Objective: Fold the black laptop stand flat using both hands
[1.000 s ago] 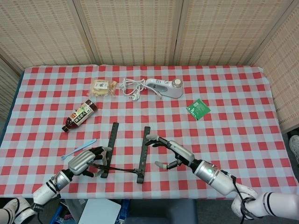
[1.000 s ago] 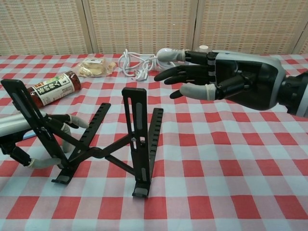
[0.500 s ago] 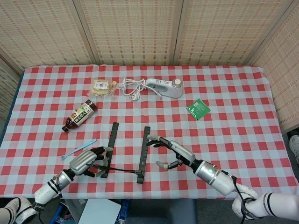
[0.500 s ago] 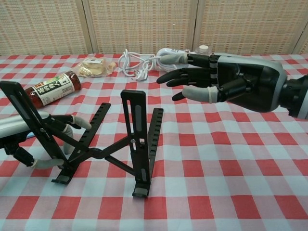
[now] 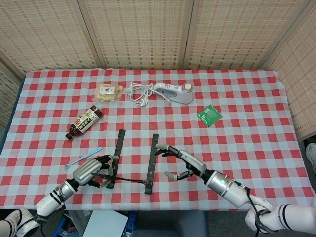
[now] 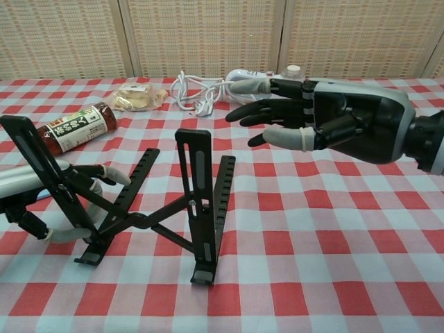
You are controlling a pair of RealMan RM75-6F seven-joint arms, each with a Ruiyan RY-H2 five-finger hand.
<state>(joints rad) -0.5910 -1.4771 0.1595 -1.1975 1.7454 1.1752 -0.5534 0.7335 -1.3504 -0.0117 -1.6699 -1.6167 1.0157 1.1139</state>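
The black laptop stand stands unfolded near the table's front edge, both support arms raised. My left hand wraps its fingers around the stand's left support arm and grips it. My right hand hovers just right of the stand's right arm, fingers spread and pointing left, holding nothing and not touching the stand.
A brown sauce bottle lies left of the stand, with a blue spoon nearer the left hand. A snack bag, a white corded appliance and a green packet lie further back.
The right hand has stayed in place. The left hand and the stand have barely moved.
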